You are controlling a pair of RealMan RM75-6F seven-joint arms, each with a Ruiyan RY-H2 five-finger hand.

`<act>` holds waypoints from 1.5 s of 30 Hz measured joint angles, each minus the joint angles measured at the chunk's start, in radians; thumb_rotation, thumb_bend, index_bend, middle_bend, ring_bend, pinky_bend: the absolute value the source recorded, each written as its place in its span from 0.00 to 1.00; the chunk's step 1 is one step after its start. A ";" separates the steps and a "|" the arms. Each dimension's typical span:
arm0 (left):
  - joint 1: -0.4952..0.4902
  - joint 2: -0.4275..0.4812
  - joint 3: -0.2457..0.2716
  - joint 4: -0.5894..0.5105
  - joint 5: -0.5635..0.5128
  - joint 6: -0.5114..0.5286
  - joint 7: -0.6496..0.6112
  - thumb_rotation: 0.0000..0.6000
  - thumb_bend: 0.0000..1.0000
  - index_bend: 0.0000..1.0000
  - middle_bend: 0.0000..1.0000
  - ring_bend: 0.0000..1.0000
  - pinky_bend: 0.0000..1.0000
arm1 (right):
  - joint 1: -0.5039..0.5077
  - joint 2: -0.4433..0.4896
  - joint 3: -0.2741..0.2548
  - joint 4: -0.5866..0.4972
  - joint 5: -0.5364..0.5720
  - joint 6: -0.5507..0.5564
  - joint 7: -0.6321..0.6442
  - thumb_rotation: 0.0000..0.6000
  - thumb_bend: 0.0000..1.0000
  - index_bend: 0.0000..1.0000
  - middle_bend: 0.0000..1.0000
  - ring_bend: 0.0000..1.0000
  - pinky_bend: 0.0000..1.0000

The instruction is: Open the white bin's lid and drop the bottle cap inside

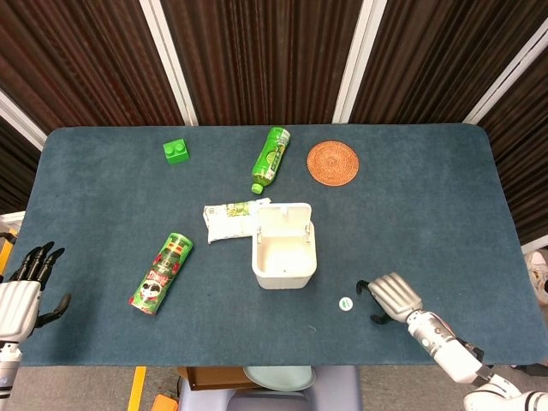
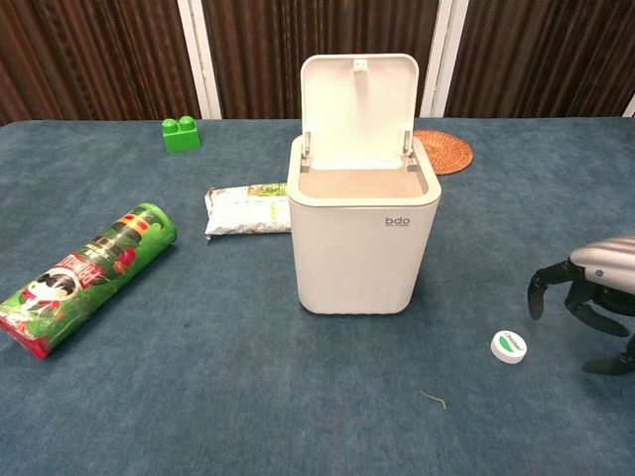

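The white bin [image 1: 283, 257] [image 2: 363, 238] stands mid-table with its lid [image 2: 359, 109] tipped up at the back, so the inside shows. A small white bottle cap [image 1: 345, 303] [image 2: 508, 346] with a green mark lies on the cloth to the bin's right front. My right hand [image 1: 390, 295] [image 2: 590, 293] hovers just right of the cap, fingers spread and curled downward, holding nothing. My left hand [image 1: 24, 288] hovers at the table's left edge, fingers apart and empty; the chest view does not show it.
A green chip can [image 1: 161, 273] [image 2: 84, 278] lies left of the bin, a snack packet [image 1: 229, 219] [image 2: 246, 209] behind it. Farther back are a green bottle [image 1: 271, 158], a woven coaster [image 1: 332, 163] [image 2: 443, 151] and a green block [image 1: 176, 151] [image 2: 181, 134].
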 measured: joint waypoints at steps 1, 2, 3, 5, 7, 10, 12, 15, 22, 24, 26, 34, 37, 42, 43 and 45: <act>0.000 0.000 0.000 0.000 0.002 0.001 0.001 1.00 0.37 0.11 0.03 0.03 0.32 | 0.002 -0.006 0.001 0.004 -0.002 -0.001 0.005 1.00 0.28 0.51 0.90 0.94 0.89; 0.000 0.000 0.001 0.000 0.003 0.001 0.002 1.00 0.37 0.11 0.03 0.03 0.32 | 0.003 -0.009 0.002 0.008 -0.004 -0.002 0.009 1.00 0.28 0.52 0.90 0.94 0.89; 0.000 -0.001 0.001 0.000 0.004 0.001 0.002 1.00 0.37 0.11 0.03 0.03 0.32 | 0.005 -0.013 0.002 0.010 -0.006 -0.003 0.012 1.00 0.28 0.52 0.90 0.94 0.89; 0.000 -0.001 0.002 -0.001 0.005 0.001 0.004 1.00 0.37 0.11 0.03 0.03 0.32 | 0.009 -0.021 0.003 0.017 -0.010 -0.006 0.017 1.00 0.28 0.52 0.90 0.94 0.89; 0.000 -0.001 0.002 -0.001 0.006 0.001 0.003 1.00 0.37 0.11 0.03 0.03 0.32 | 0.013 -0.030 0.004 0.022 -0.014 -0.009 0.022 1.00 0.28 0.52 0.90 0.94 0.89; 0.001 0.000 0.001 -0.001 0.005 0.003 0.001 1.00 0.37 0.11 0.03 0.03 0.32 | 0.017 -0.041 0.005 0.031 -0.017 -0.013 0.027 1.00 0.28 0.53 0.90 0.94 0.89; 0.002 0.001 0.000 -0.001 0.003 0.005 -0.001 1.00 0.37 0.11 0.03 0.03 0.32 | 0.019 -0.048 0.006 0.038 -0.019 -0.014 0.030 1.00 0.28 0.54 0.90 0.94 0.89; 0.003 0.002 -0.002 -0.001 0.000 0.006 -0.004 1.00 0.37 0.11 0.03 0.03 0.32 | 0.022 -0.060 0.007 0.049 -0.020 -0.015 0.036 1.00 0.28 0.55 0.91 0.95 0.90; 0.002 0.002 0.000 -0.001 0.005 0.005 -0.004 1.00 0.37 0.11 0.03 0.03 0.32 | 0.029 -0.079 0.010 0.070 -0.027 -0.016 0.054 1.00 0.28 0.57 0.91 0.95 0.90; 0.002 0.002 0.000 -0.001 0.006 0.004 -0.004 1.00 0.37 0.11 0.03 0.03 0.32 | 0.029 -0.082 0.009 0.074 -0.030 -0.014 0.059 1.00 0.28 0.58 0.91 0.95 0.90; 0.002 0.002 0.000 -0.001 0.004 0.005 -0.005 1.00 0.37 0.11 0.03 0.03 0.32 | 0.031 -0.083 0.008 0.077 -0.029 -0.018 0.057 1.00 0.28 0.58 0.91 0.95 0.90; 0.003 0.002 0.001 -0.001 0.009 0.007 -0.005 1.00 0.37 0.11 0.03 0.03 0.32 | 0.036 -0.092 0.009 0.089 -0.020 -0.025 0.054 1.00 0.28 0.59 0.92 0.95 0.90; 0.003 0.002 0.001 -0.001 0.009 0.006 -0.006 1.00 0.37 0.11 0.03 0.03 0.32 | 0.037 -0.096 0.010 0.093 -0.020 -0.023 0.059 1.00 0.29 0.58 0.92 0.96 0.91; 0.003 0.002 0.001 -0.001 0.010 0.008 -0.007 1.00 0.37 0.11 0.03 0.03 0.32 | 0.038 -0.103 0.011 0.102 -0.024 -0.020 0.066 1.00 0.28 0.57 0.92 0.96 0.91; 0.003 0.002 0.001 -0.001 0.010 0.008 -0.007 1.00 0.37 0.11 0.03 0.03 0.32 | 0.039 -0.105 0.011 0.104 -0.025 -0.020 0.067 1.00 0.28 0.57 0.92 0.96 0.91; 0.003 0.002 0.001 -0.001 0.010 0.007 -0.007 1.00 0.37 0.11 0.03 0.03 0.32 | 0.040 -0.108 0.011 0.106 -0.025 -0.020 0.071 1.00 0.28 0.57 0.92 0.96 0.91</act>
